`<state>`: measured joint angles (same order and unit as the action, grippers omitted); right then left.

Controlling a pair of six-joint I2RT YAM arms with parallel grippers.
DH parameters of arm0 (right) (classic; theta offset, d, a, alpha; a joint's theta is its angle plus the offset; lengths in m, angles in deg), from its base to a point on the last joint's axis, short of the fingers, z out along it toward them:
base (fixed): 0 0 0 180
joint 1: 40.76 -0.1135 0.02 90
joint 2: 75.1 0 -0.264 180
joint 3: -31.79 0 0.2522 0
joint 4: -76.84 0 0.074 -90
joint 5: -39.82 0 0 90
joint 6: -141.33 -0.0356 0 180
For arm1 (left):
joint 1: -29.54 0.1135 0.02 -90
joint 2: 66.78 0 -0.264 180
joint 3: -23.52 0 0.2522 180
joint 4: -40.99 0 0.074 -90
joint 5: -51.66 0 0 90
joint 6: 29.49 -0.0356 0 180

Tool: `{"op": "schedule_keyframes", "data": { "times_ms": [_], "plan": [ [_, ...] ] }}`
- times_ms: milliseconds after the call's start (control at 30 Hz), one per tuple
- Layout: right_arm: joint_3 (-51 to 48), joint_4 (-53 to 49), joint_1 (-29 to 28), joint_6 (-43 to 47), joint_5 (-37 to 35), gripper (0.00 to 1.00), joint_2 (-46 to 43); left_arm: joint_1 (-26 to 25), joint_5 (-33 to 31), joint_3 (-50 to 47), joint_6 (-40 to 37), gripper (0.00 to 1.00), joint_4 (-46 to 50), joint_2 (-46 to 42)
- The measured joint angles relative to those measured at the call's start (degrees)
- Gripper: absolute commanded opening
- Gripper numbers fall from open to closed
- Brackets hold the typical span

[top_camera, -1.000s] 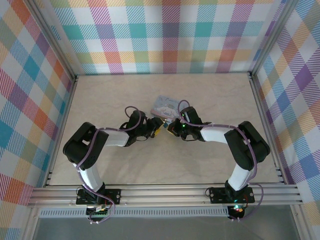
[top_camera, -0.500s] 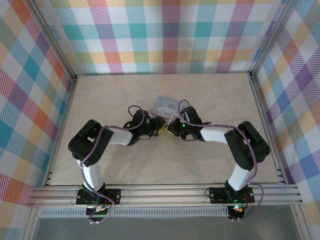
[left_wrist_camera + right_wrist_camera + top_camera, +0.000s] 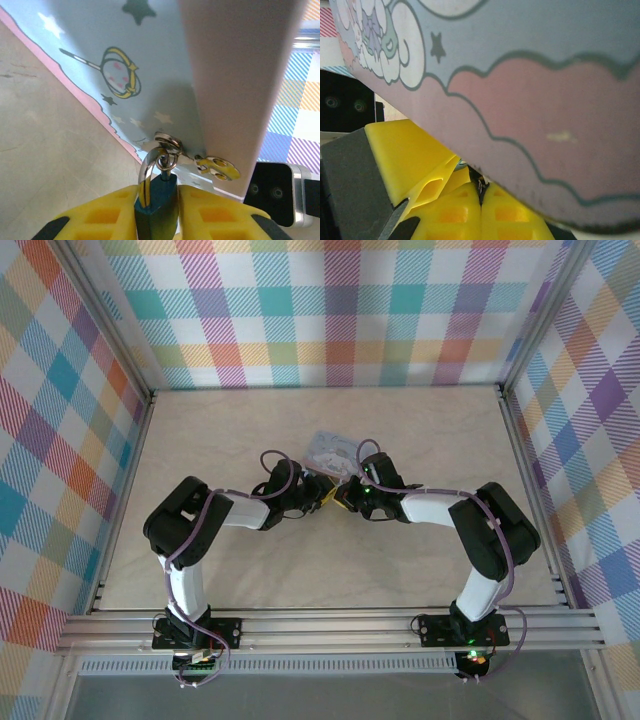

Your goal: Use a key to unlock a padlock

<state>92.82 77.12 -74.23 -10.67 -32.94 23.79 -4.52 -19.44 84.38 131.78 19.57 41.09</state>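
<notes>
The left gripper [image 3: 156,222] pinches the blue padlock [image 3: 161,192] by its body between yellow fingers. The padlock's silver shackle hangs through the hasp ring [image 3: 167,142] of the pale blue box [image 3: 150,60], whose inside is hidden. The right gripper [image 3: 481,202], fingers pressed together, sits close against the box.

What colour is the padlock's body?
Blue padlock, silver shackle; the left wrist view shows it best.
</notes>
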Motion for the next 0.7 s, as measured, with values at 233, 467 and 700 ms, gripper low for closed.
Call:
{"op": "schedule_keyframes", "data": {
  "times_ms": [233,467,700],
  "plan": [
    [-0.09,0.04,0.00,-0.61,-0.20,0.00,-0.44,-0.04,-0.44,0.00,0.35,0.10,-0.81,0.09],
    [-1.09,0.33,0.00,-0.83,-0.68,0.08,-1.42,-0.37,-0.57,0.00,0.35,0.00,-0.96,0.09],
    [-3.17,1.03,0.00,-0.81,-1.01,0.15,-3.96,-0.74,-1.03,0.00,0.33,0.00,-0.83,0.09]
  ]
}}
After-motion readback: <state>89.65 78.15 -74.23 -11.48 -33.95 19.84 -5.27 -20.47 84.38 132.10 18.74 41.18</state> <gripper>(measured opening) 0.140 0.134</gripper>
